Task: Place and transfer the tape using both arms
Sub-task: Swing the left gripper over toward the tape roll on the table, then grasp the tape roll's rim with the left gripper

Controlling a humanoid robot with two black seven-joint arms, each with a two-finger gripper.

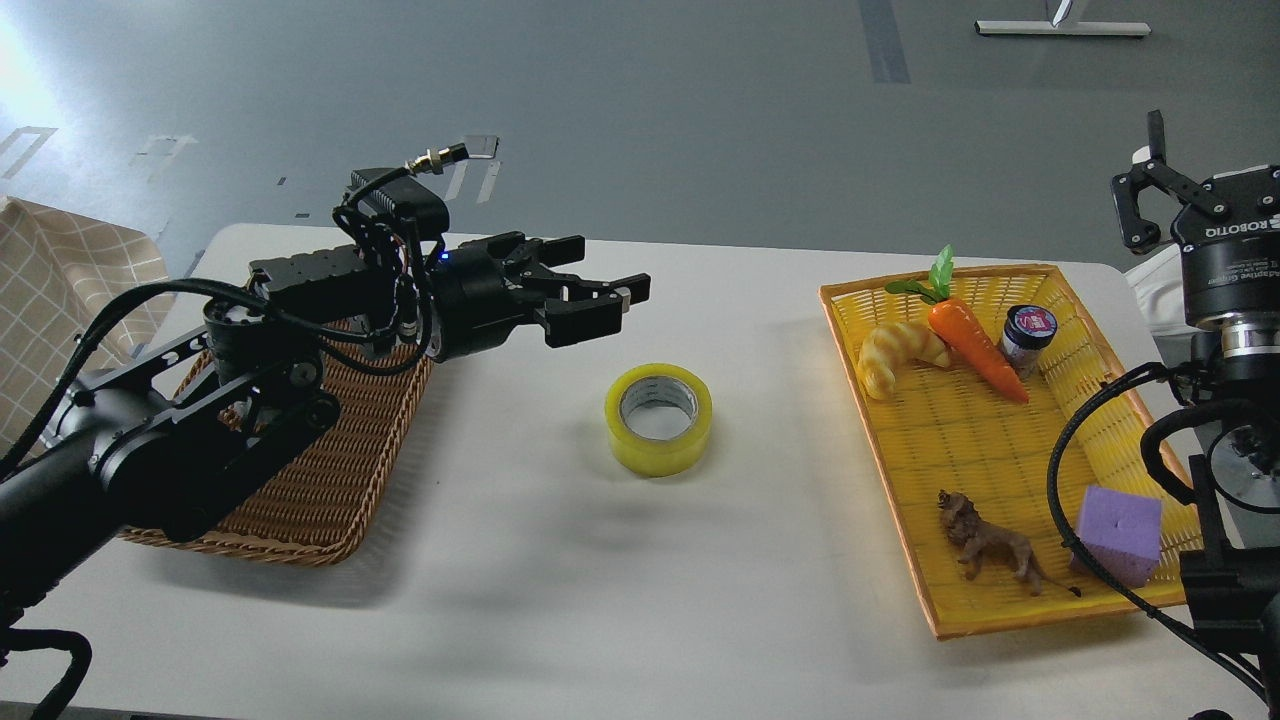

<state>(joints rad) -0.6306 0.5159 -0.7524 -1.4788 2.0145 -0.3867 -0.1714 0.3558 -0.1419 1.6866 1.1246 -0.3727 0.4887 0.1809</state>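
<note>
The tape [658,418], a yellow roll with a grey-white core, lies flat on the white table [560,600] near its middle. My left gripper [605,270] is open and empty. It points to the right, held level above the table, just up and left of the tape and not touching it. My right gripper [1238,140] stands upright at the far right edge, beyond the yellow tray. One finger [1150,180] shows, splayed outward, so it reads as open and empty; the other finger is cut off by the view's edge.
A brown wicker basket [350,480] sits on the left under my left arm. A yellow tray [1000,272] on the right holds a croissant [900,355], carrot [975,345], small jar [1028,335], toy lion [990,548] and purple foam cube [1118,533]. A checked cloth [60,290] hangs at far left.
</note>
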